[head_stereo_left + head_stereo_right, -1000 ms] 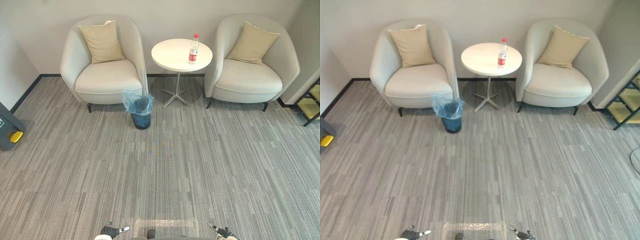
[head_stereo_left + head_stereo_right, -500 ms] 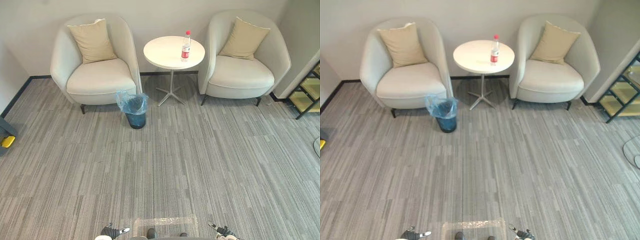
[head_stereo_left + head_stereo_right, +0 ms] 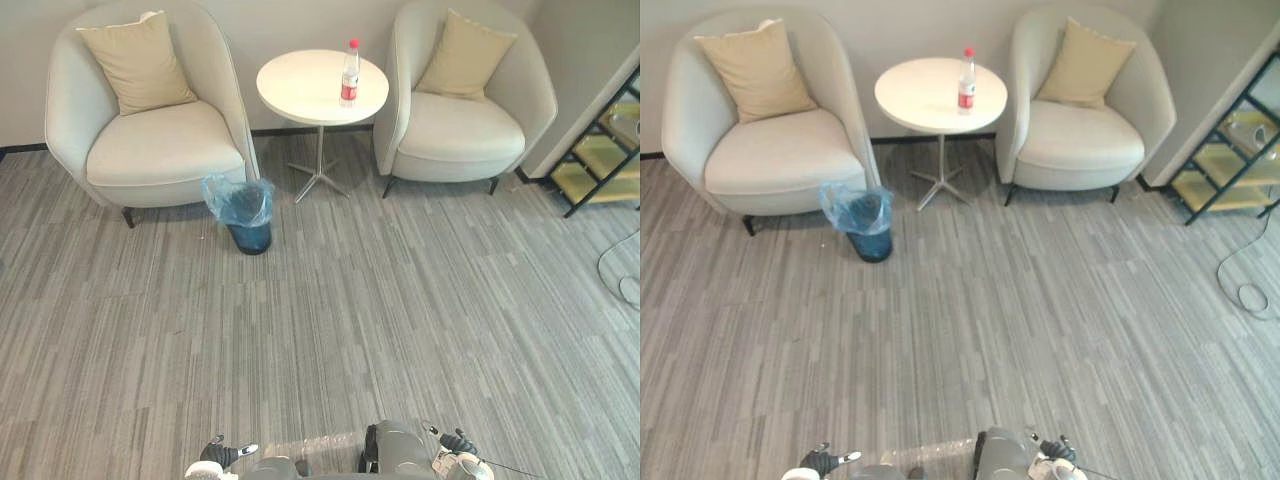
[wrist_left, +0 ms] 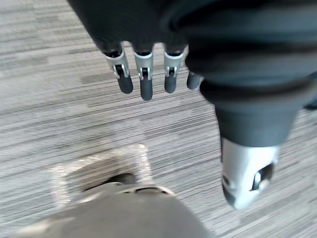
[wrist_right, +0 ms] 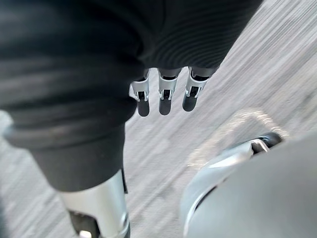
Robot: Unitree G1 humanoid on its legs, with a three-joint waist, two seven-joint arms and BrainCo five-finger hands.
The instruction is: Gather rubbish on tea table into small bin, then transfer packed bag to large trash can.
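Note:
A clear bottle with a red cap and red label [image 3: 350, 73] stands upright on the round white tea table [image 3: 300, 90] between two armchairs at the far wall. A small dark bin lined with a blue plastic bag [image 3: 244, 211] sits on the carpet, left of the table's foot. My left hand [image 3: 218, 455] and right hand [image 3: 452, 443] hang low at the near edge, far from table and bin. Both are empty, with the left hand's fingers [image 4: 144, 74] and the right hand's fingers [image 5: 166, 91] straight over the carpet.
Two beige armchairs, each with a tan cushion, flank the table: the left armchair [image 3: 140, 150] and the right armchair [image 3: 460, 125]. A dark shelf rack [image 3: 605, 150] stands at the right edge, with a cable loop [image 3: 1245, 290] on the carpet near it. Wide grey carpet lies between me and the table.
The whole picture has shifted left and the far furniture sits higher and nearer the top, so the camera has turned right. The grey object at the left edge has left the picture.

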